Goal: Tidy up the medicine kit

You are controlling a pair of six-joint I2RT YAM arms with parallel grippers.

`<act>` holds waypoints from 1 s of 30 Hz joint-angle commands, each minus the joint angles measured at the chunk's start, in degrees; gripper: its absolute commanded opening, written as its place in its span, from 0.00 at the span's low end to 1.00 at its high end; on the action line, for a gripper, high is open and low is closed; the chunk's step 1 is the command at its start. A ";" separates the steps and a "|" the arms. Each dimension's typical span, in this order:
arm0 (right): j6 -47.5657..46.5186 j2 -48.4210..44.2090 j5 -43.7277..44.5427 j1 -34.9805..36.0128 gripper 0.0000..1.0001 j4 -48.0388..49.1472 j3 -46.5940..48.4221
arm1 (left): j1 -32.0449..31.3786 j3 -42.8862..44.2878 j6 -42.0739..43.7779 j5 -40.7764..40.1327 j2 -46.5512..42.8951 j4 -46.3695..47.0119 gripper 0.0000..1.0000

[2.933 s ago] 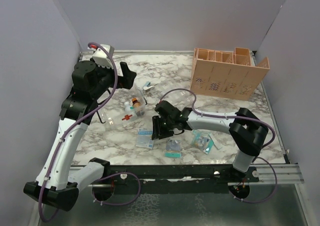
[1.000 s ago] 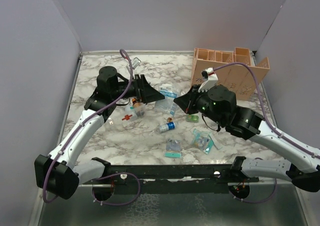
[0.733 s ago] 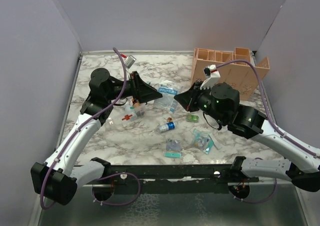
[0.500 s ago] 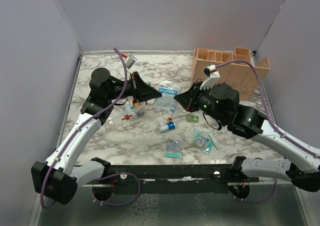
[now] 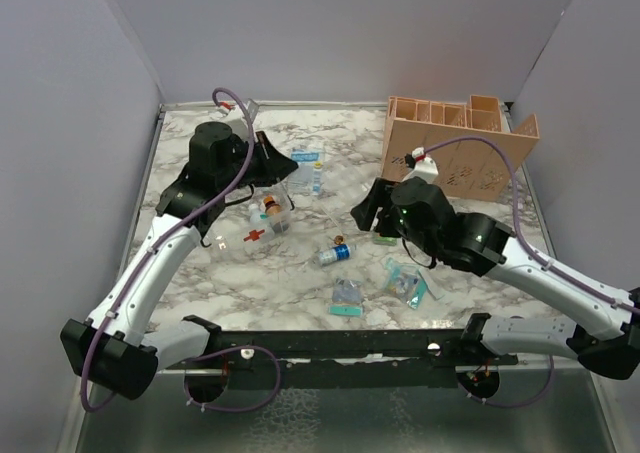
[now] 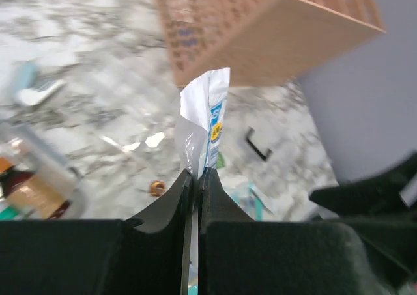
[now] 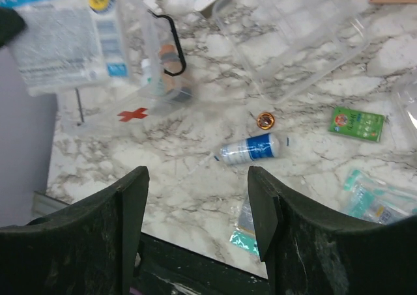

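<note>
Plastic of the kit is judged thin, stiff, light and slick, so a nudge would likely slide or tip it. Hold is best taken at the black handle or a wall rim. The kit is set on the counter, at nine o'clock of its middle. The left end effector is clamped on a packet, at one o'clock of the kit. The right end effector is spread apart, nothing held.

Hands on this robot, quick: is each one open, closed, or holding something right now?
Left hand: closed, pinching a white-and-blue packet.
Right hand: open, holding nothing.
</note>
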 commanded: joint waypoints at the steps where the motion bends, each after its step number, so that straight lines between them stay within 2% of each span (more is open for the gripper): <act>1: 1.59 2.70 4.26 0.38 0.62 -2.36 -1.53 | 0.63 6.06 0.91 -30.81 1.49 -17.59 0.00; 6: -4.84 9.55 4.69 0.30 0.61 2.12 1.31 | 0.99 13.24 -1.45 -42.47 4.82 -30.28 0.00; 10: -9.96 15.35 3.19 -0.34 0.60 4.48 4.97 | 1.15 13.63 -4.53 -49.29 4.04 -36.32 0.00; 14: -11.52 19.09 0.46 -1.07 0.59 5.09 7.39 | 1.44 12.58 -5.77 -52.25 2.88 -40.02 0.00; 18: -11.54 20.50 -0.99 -1.79 0.58 6.52 7.01 | 1.68 9.83 -4.51 -51.91 3.02 -40.43 0.00; 24: -12.95 21.52 -1.00 -3.28 0.57 7.30 7.59 | 1.68 5.71 -5.08 -55.45 3.90 -40.18 0.00; 30: -13.59 22.67 -2.37 -4.30 0.56 7.29 8.70 | 1.97 5.41 -4.46 -57.65 7.18 -39.58 0.00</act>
